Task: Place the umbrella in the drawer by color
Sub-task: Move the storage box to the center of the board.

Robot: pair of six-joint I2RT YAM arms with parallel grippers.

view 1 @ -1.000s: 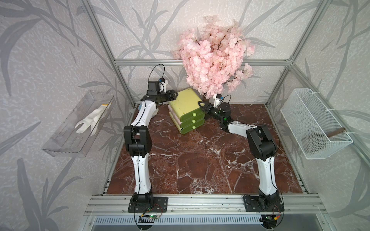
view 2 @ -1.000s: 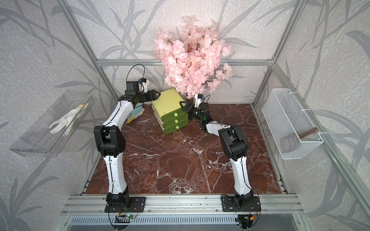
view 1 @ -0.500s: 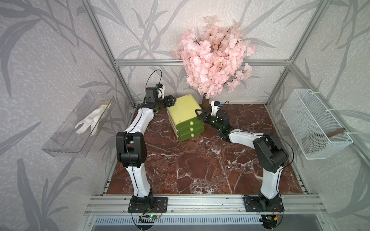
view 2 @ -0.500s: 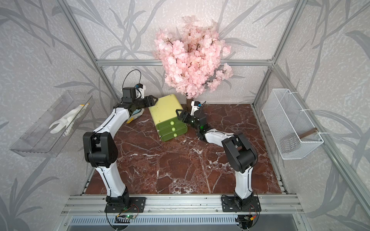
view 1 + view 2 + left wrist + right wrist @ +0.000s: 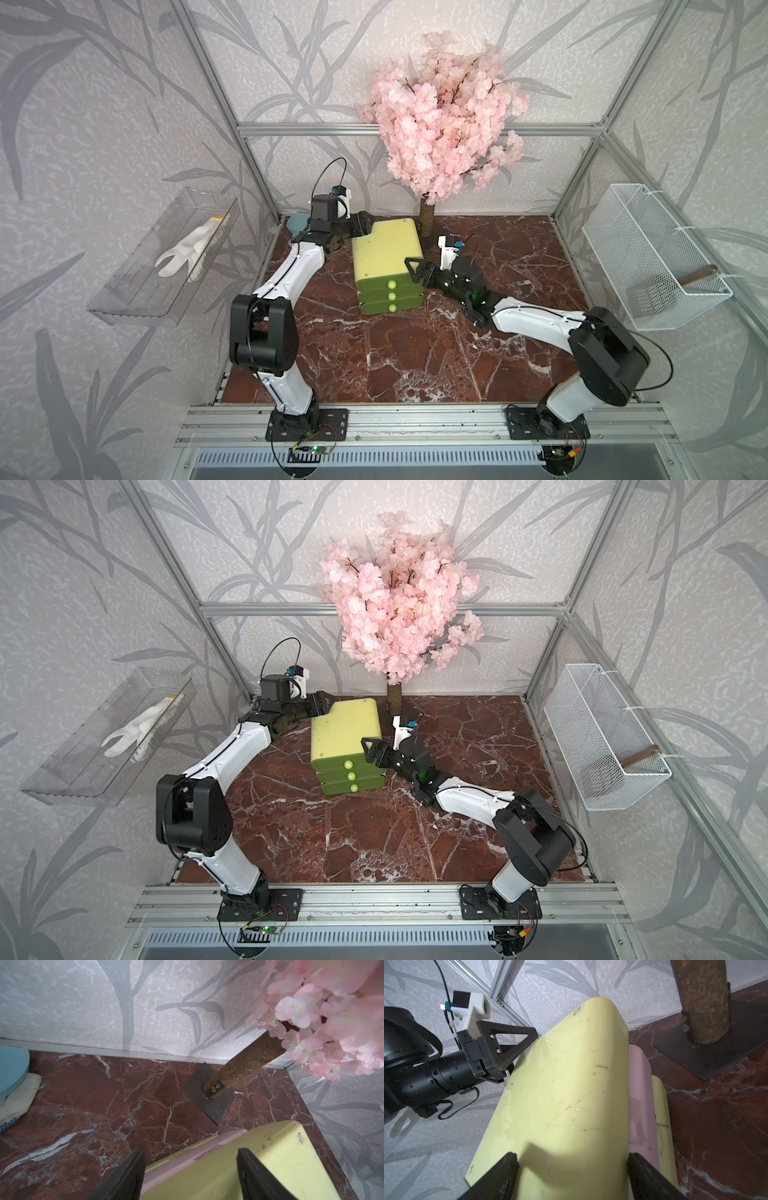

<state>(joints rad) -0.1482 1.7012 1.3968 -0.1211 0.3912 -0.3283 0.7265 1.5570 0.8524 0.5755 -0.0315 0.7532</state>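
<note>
Toward the back of the bench [image 5: 395, 353], just before the tree [image 5: 427, 216], sits the drawer [image 5: 386, 253], knobs facing front. Left claw [image 5: 365, 223] straddles its rear left corner and right claw [image 5: 414, 272] its front right corner, each spread wide with one finger over the top and one beside the side, moving and turning the drawer. I cannot make out the umbrella.
</note>
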